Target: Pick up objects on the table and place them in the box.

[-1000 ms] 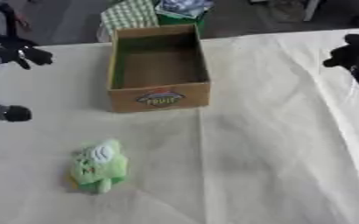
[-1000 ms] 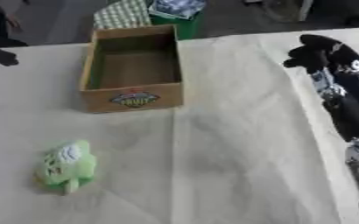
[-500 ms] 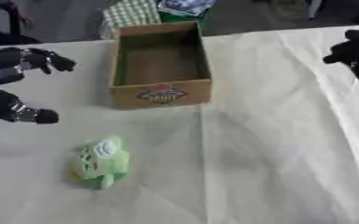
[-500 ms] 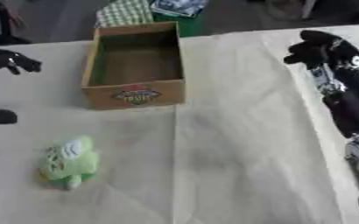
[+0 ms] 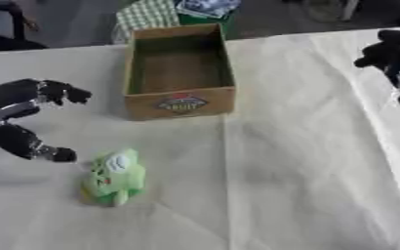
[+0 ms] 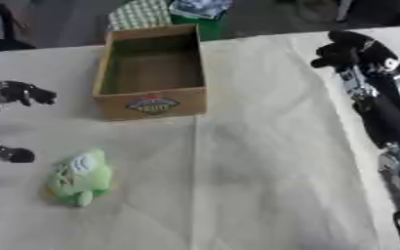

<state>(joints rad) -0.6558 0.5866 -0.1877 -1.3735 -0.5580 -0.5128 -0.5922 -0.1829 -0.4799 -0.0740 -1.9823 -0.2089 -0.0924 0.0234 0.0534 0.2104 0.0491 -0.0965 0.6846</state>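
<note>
The counter (image 5: pixel 306 161) was covered in a pale cream cloth with faint fold lines and filled most of both views. Toward its far edge stood the cardboard box (image 5: pixel 179 73), open at the top, with a diamond-shaped printed label on the near wall; nothing could be seen inside it. The right arm ran up the right side of the counter, and the right hand (image 6: pixel 350 48) sat at its far end, well apart from the box, its dark fingers spread open and holding nothing. The left hand (image 5: pixel 22 117) came in from the left edge, spread wide with thumb and fingers apart, empty, and hovered just to the left of the green plush toy (image 5: pixel 114 177). That toy lay on the cloth on the near left, in front of the box and clear of it, touching neither hand. Beyond the counter's far edge, behind the box, a green checked cloth (image 5: pixel 145 15) showed.
</note>
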